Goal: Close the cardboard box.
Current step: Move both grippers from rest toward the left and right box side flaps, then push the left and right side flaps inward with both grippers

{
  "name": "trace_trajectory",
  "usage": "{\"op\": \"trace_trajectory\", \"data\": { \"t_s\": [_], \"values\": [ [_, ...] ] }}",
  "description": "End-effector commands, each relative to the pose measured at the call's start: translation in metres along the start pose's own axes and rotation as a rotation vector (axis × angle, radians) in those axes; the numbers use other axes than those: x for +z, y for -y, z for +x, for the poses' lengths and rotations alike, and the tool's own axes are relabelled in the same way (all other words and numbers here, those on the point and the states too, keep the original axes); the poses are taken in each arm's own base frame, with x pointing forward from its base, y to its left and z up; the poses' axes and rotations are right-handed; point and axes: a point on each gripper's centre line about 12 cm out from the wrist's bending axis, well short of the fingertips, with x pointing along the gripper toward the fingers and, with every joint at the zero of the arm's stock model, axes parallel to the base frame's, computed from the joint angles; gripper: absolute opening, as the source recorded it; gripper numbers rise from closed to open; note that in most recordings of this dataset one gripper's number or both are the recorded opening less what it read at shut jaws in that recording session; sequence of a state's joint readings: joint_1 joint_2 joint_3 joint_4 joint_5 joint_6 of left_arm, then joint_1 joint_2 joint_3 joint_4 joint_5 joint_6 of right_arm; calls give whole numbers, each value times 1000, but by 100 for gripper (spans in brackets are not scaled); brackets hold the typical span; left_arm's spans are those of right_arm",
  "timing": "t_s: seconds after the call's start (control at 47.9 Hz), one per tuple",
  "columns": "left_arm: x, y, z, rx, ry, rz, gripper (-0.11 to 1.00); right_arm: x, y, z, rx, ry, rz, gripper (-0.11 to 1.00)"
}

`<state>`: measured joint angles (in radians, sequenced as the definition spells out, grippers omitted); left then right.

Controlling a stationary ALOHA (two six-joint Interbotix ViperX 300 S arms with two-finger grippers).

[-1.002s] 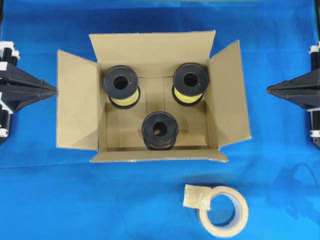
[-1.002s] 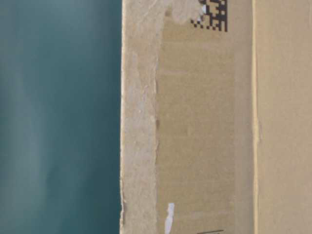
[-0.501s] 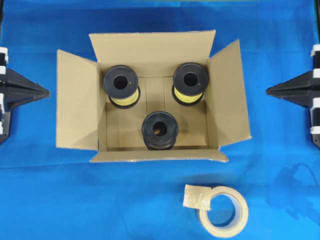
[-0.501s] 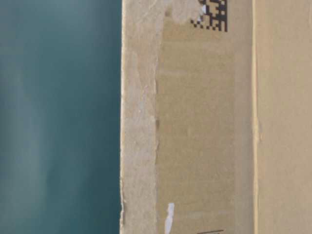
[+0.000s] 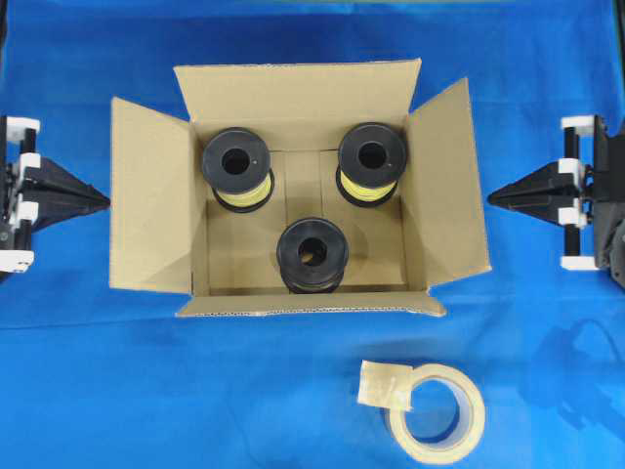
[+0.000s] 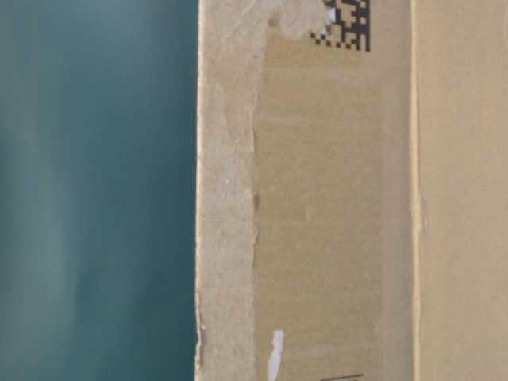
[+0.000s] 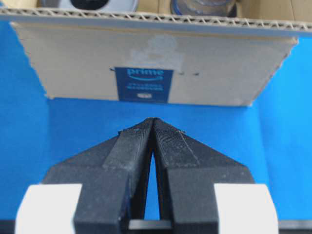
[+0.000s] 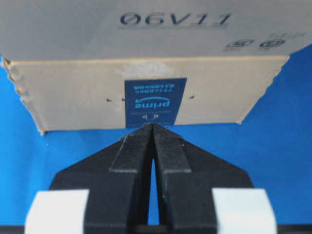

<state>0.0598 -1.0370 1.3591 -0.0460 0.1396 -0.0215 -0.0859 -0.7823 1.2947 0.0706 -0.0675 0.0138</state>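
Cardboard box (image 5: pixel 293 186) sits wide open btwn both arms, each side flap just ahead of pinched-together tips, left gripper (image 5: pixel 103 200) & right gripper (image 5: pixel 491 197) prob wedge-shaped to nudge flaps shut.

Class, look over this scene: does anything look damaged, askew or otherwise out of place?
The cardboard box shows wear: old tape residue runs down its wall in the table-level view. The tape roll has a loose, folded end. Nothing is spilled.
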Motion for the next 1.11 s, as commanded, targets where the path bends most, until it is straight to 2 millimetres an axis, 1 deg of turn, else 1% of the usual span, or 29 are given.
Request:
{"op": "trace_trajectory", "data": {
  "t_s": [0.0,0.167,0.25,0.355,0.626,0.751,0.96,1.085],
  "values": [
    [4,2,2,-8,12,9,0,7,0,3,-2,32,7,0],
    [9,3,9,-16,74,16,0,14,0,6,-3,72,13,0],
    [13,5,15,-26,115,23,0,18,0,12,-5,75,15,0],
    [22,6,28,-25,152,25,0,28,-1,21,-6,91,9,0],
    [66,10,71,-19,185,52,0,65,-3,43,-4,172,7,0],
    [76,9,89,-8,184,72,0,74,-4,54,-5,189,7,0],
    [92,6,118,6,178,68,0,82,-6,82,-2,187,5,0],
    [99,6,134,9,169,78,0,86,-7,103,-5,163,5,0]
  ]
}}
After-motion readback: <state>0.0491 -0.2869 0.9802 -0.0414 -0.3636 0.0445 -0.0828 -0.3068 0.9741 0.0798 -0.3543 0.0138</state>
